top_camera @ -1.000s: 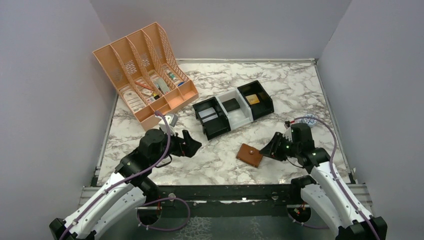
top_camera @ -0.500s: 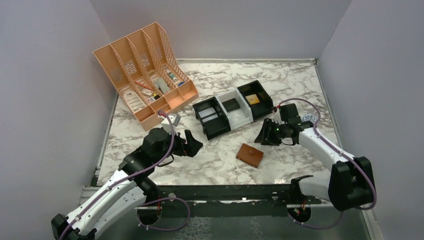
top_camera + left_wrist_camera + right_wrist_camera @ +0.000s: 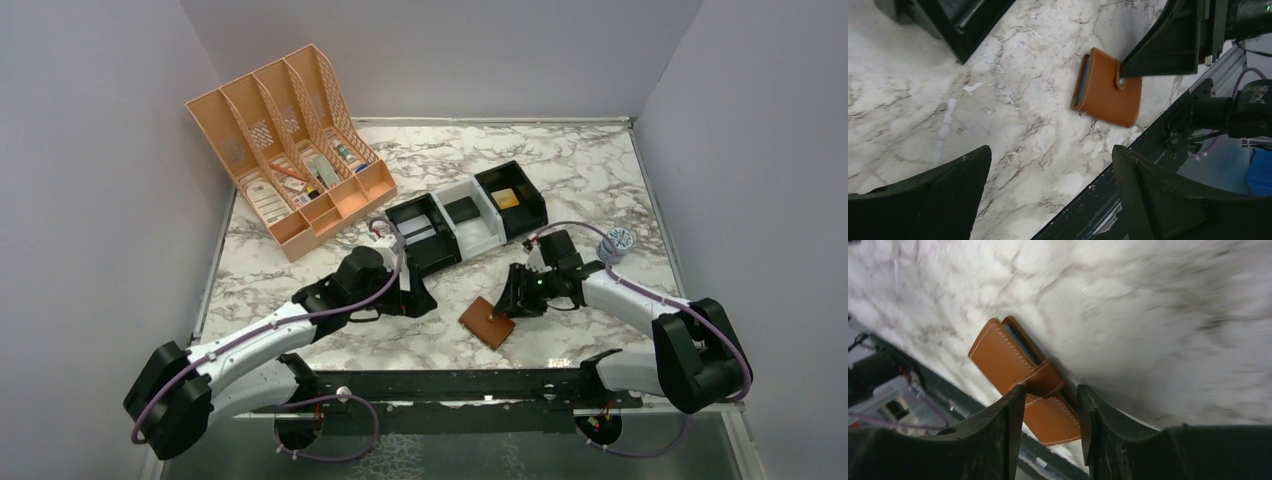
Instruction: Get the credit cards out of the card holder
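Note:
The brown card holder (image 3: pixel 487 322) lies folded shut on the marble near the table's front edge. It also shows in the left wrist view (image 3: pixel 1108 90) and the right wrist view (image 3: pixel 1003 357). The blue-grey edges of the credit cards (image 3: pixel 1080 89) peek from its open side, also in the right wrist view (image 3: pixel 1020 344). My right gripper (image 3: pixel 511 299) (image 3: pixel 1050 390) is down on the wallet, its jaws slightly apart and straddling the snap tab (image 3: pixel 1044 381). My left gripper (image 3: pixel 420 300) (image 3: pixel 1050 150) is wide open and empty, hovering left of the wallet.
A row of black and white trays (image 3: pixel 465 215) sits behind the wallet. An orange file organizer (image 3: pixel 290 140) stands at the back left. A small round blue-white object (image 3: pixel 615 242) lies at the right. The dark metal front rail (image 3: pixel 450 380) runs just below the wallet.
My right gripper came down left onto the wallet, which slid and turned toward the front edge. My left arm reached right, toward the wallet.

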### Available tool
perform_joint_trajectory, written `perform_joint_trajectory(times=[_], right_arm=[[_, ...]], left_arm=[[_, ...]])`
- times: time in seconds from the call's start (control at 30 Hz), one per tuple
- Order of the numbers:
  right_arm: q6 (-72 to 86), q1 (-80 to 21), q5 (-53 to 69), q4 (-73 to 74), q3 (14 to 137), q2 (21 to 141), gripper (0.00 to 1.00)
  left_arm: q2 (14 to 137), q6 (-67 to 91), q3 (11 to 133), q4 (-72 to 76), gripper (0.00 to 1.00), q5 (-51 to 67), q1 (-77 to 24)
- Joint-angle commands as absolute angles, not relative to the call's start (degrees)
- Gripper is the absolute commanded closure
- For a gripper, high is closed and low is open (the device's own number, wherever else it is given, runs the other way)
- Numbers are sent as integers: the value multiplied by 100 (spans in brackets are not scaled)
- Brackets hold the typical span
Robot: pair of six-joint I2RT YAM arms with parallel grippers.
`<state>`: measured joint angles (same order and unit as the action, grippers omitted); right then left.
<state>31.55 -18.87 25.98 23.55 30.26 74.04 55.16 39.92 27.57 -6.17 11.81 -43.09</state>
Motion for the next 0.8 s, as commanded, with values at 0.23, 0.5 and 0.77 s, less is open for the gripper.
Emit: perform_joint_trajectory(times=[0.23, 0.5, 0.77], right_arm=[[3186, -2808, 2377, 2646, 3434, 6926, 55], [2814, -3308, 1861, 3072, 3757, 6948, 59], [3131, -4219, 407, 3528, 4112, 7376, 63]], left_arm=[[6738, 5162, 2856, 681, 16, 187, -5396], [6943, 6069, 2594, 809, 28, -564, -6186], [6641, 6561, 2276, 989, 29, -1023, -6248]])
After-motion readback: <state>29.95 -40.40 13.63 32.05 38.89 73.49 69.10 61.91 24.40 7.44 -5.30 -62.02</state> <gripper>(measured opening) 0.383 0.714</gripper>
